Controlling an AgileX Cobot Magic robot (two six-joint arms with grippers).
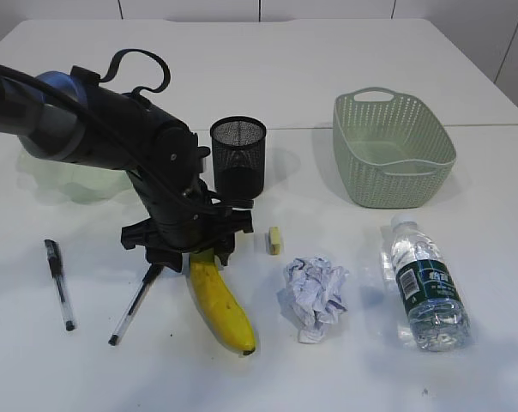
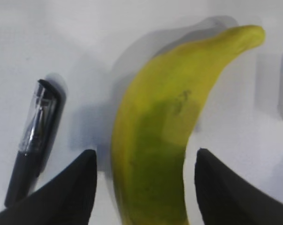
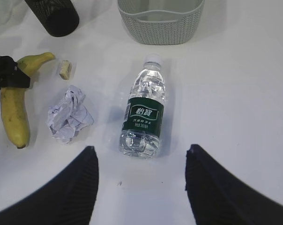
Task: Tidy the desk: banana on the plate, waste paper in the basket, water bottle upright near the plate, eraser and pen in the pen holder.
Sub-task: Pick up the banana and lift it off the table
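We list the bench as it stands.

Banana: lies flat at lower centre of the exterior view, stem end under the left tool. In the left wrist view the jaws stand wide to either side of the fruit, apart from its skin; we judge this a straddle ahead of a grasp, nothing held.

Plate: pale, upper left, largely behind the arm.

Pens: one at far left, another just beside the banana.

Eraser: centre, near the pen holder.

Waste paper: lower centre, well apart from the basket at upper right.

Water bottle: on its side, cap toward the basket.

Right tool: jaws apart, empty, off to the near side of the bottle; we judge it waiting.
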